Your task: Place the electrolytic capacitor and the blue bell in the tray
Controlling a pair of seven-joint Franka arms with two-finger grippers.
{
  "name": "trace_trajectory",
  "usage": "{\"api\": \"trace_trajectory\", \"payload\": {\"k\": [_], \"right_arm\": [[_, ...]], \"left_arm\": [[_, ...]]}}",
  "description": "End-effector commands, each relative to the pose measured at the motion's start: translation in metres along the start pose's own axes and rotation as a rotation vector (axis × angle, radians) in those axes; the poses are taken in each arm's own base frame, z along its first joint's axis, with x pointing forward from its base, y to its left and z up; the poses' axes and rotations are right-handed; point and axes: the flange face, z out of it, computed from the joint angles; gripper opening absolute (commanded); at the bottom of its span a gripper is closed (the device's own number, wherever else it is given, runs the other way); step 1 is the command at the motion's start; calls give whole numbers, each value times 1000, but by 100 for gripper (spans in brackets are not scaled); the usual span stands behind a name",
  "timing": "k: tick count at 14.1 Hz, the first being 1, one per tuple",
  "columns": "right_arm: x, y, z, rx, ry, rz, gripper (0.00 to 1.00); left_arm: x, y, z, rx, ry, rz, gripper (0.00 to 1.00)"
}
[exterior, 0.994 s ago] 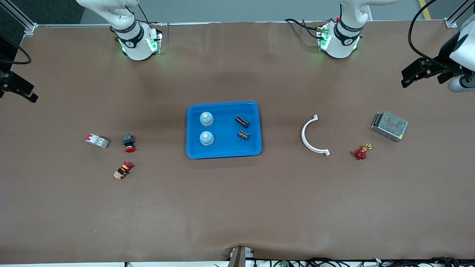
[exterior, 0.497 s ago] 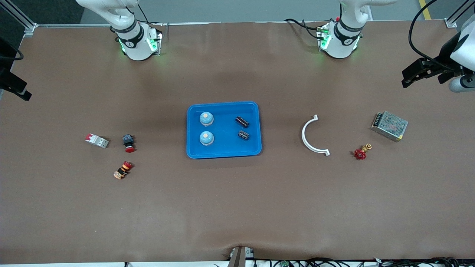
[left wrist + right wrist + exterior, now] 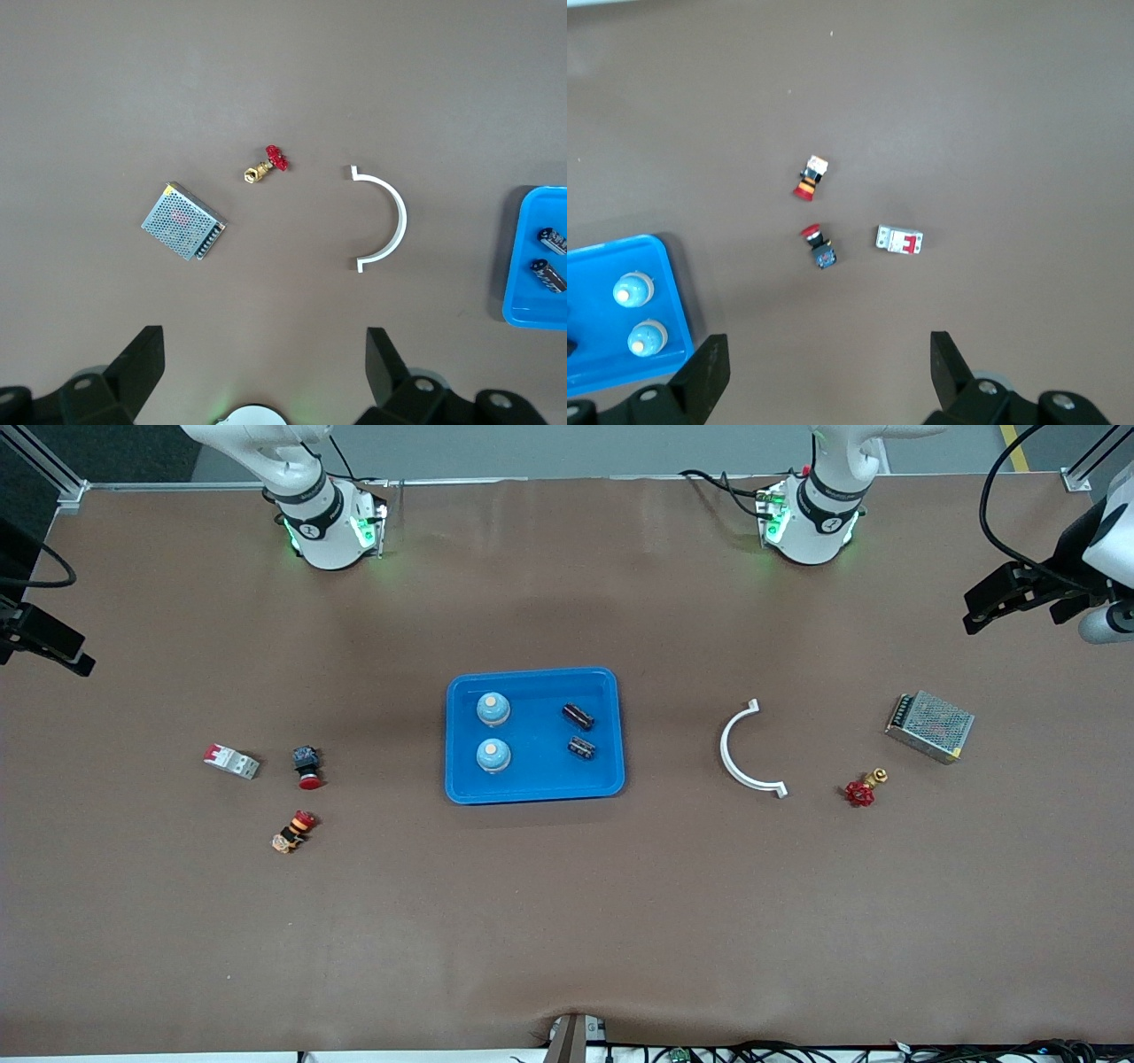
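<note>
The blue tray (image 3: 535, 792) lies mid-table. In it stand two blue bells (image 3: 493, 708) (image 3: 493, 755), and two dark electrolytic capacitors (image 3: 578, 716) (image 3: 581, 747) lie beside them. My left gripper (image 3: 264, 345) hangs open and empty high over the left arm's end of the table (image 3: 1014, 607). From there the tray's edge (image 3: 523, 314) and both capacitors (image 3: 555, 241) show. My right gripper (image 3: 828, 347) hangs open and empty high over the right arm's end (image 3: 44, 639). Its view shows the tray's corner (image 3: 669, 266) and both bells (image 3: 633, 289).
Toward the left arm's end lie a white curved bracket (image 3: 742, 753), a red valve (image 3: 861, 790) and a metal mesh box (image 3: 930, 726). Toward the right arm's end lie a circuit breaker (image 3: 232, 761), a red push button (image 3: 306, 767) and an orange-red button (image 3: 293, 832).
My right gripper has shifted slightly at its end of the table. Nothing on the table or in the tray has moved.
</note>
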Motion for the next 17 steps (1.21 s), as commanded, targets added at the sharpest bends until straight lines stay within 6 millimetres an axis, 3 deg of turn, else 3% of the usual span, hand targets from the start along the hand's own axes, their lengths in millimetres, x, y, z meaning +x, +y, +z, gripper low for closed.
{"api": "trace_trajectory", "payload": {"k": [1, 7, 17], "right_arm": [[0, -15, 3, 19, -37, -9, 100], [-3, -31, 8, 53, -60, -100, 100], [-2, -30, 10, 55, -57, -100, 100]], "left_arm": [[-5, -1, -8, -4, 4, 16, 100], [-5, -3, -8, -7, 3, 16, 100], [-7, -2, -10, -12, 7, 21, 100]]}}
